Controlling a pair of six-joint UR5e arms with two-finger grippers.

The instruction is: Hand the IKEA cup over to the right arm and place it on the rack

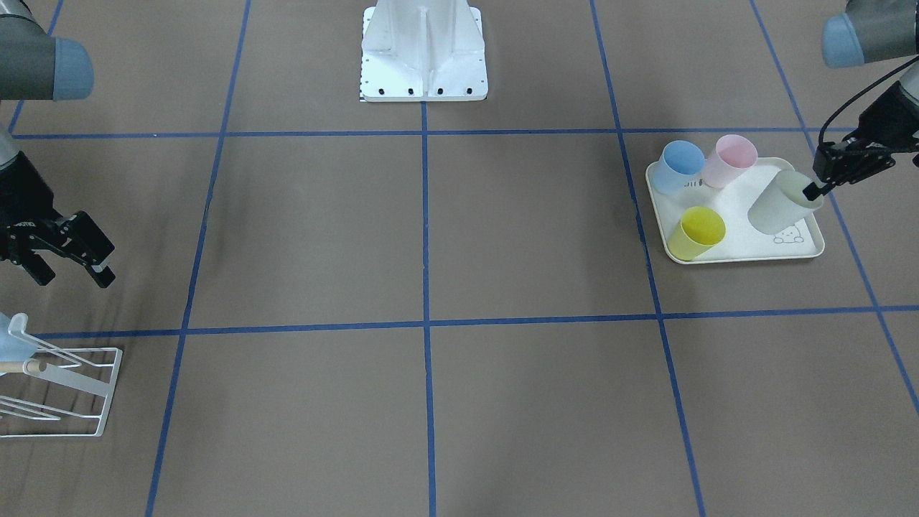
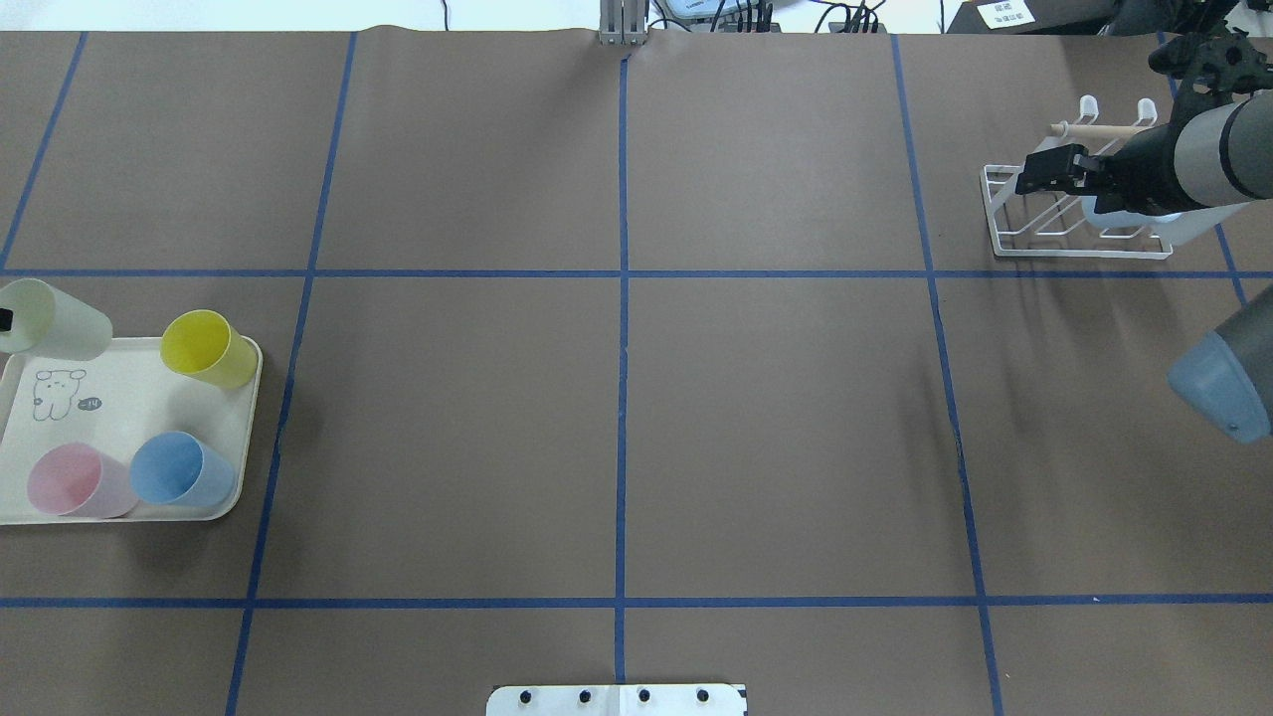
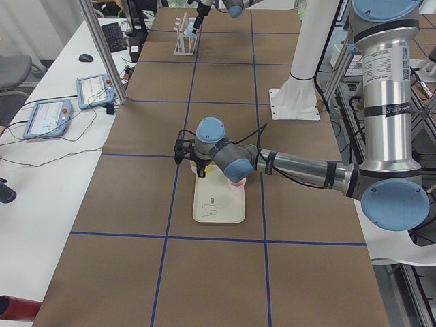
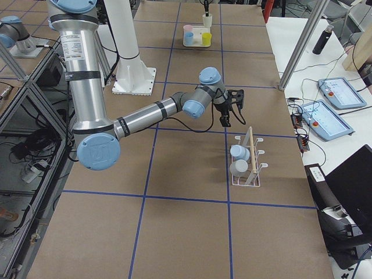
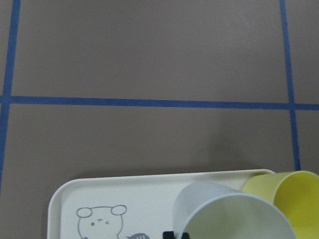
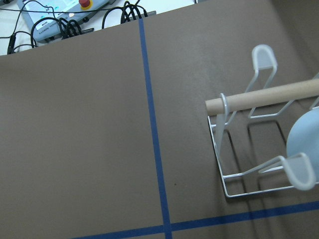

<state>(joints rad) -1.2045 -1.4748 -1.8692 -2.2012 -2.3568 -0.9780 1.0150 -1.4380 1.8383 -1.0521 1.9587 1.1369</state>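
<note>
A pale grey-green IKEA cup [image 1: 781, 207] hangs tilted over the far corner of the cream tray [image 1: 725, 248]. My left gripper [image 1: 815, 189] is shut on its rim, one finger inside the mouth. The left wrist view shows the same cup [image 5: 234, 214] close up, with a fingertip [image 5: 169, 234] at its edge. The white wire rack [image 1: 68, 398] with a wooden dowel stands at the table's other end, with a light blue cup [image 1: 11, 341] on a prong. My right gripper [image 1: 72, 276] hovers open and empty beside the rack [image 2: 1079, 239].
Yellow [image 1: 696, 231], blue [image 1: 678, 166] and pink [image 1: 731, 159] cups lie on the tray. The robot's white base [image 1: 423, 57] stands at the middle of the far edge. Blue tape lines grid the brown table.
</note>
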